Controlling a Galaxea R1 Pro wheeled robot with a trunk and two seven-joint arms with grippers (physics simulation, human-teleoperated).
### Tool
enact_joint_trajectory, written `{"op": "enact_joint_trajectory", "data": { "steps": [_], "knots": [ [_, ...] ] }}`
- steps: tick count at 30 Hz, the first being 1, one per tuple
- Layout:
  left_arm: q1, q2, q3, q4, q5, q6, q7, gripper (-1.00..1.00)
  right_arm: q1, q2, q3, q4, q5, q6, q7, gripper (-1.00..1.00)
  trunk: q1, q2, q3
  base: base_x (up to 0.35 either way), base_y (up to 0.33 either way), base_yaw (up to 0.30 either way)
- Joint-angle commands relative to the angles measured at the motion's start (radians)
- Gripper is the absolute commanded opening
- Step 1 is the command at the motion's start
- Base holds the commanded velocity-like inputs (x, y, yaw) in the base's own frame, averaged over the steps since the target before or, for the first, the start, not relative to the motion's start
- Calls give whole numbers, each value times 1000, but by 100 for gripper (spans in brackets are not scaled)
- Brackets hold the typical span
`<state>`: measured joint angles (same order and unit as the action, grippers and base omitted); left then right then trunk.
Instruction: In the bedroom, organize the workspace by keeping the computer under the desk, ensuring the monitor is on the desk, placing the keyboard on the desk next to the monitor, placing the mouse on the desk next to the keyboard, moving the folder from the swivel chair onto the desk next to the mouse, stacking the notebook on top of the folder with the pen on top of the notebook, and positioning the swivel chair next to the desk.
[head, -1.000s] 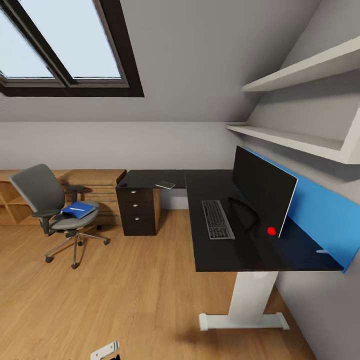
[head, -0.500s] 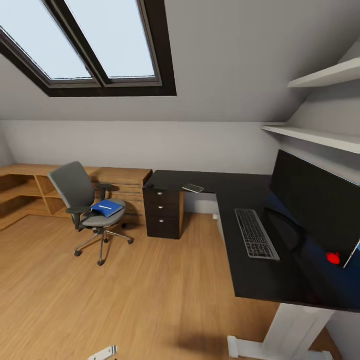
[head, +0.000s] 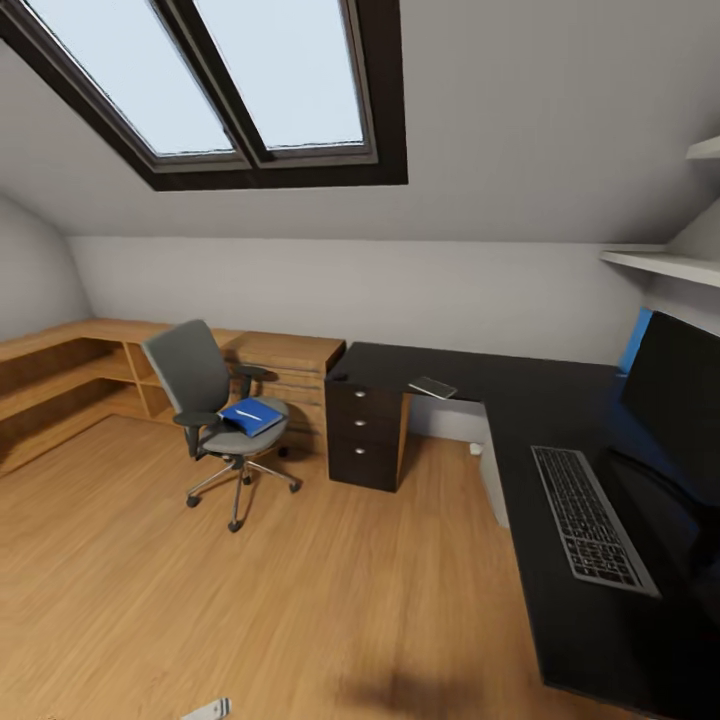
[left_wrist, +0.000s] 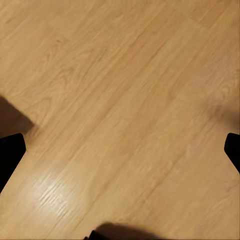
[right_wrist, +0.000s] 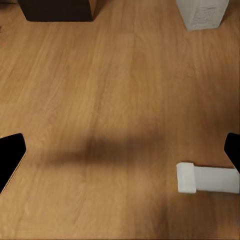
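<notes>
Standing on open wood floor (head: 300, 600), the swivel chair (head: 215, 420) sits well apart from the black bench (head: 560, 400), before low wooden shelving (head: 60, 375). The blue folder (head: 252, 416) lies on its seat with a white pen (head: 249, 414) on top. The keyboard (head: 592, 520) lies beside the monitor (head: 680, 400) near the bench's right edge; a small grey notebook (head: 433, 387) overhangs its inner edge by the drawers (head: 365, 433). Left pincer (left_wrist: 120, 155) and right pincer (right_wrist: 120, 155) hang over the floor, fingertips wide apart, holding nothing. No readable writing.
</notes>
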<state>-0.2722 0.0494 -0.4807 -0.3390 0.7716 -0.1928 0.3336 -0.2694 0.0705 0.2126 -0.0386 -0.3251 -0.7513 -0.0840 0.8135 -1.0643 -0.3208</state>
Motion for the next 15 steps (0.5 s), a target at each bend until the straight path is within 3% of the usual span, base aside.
{"op": "enact_joint_trajectory", "data": {
  "steps": [1, 6, 15],
  "knots": [
    [-1, 1, -9, -1, 9, -4, 5, 100, -1, 0, 8, 1, 7, -2, -9, 100, 1, -1, -2, 328, 1, 258],
    [-1, 1, -9, 0, 9, -4, 5, 100, -1, 0, 8, 1, 39, -2, -11, 100, 1, -1, -6, 328, 1, 257],
    [-1, 1, -9, 0, 9, -4, 6, 100, -1, -1, 7, 2, 50, -2, -11, 100, 1, -1, -13, 329, 0, 253]
  ]
}}
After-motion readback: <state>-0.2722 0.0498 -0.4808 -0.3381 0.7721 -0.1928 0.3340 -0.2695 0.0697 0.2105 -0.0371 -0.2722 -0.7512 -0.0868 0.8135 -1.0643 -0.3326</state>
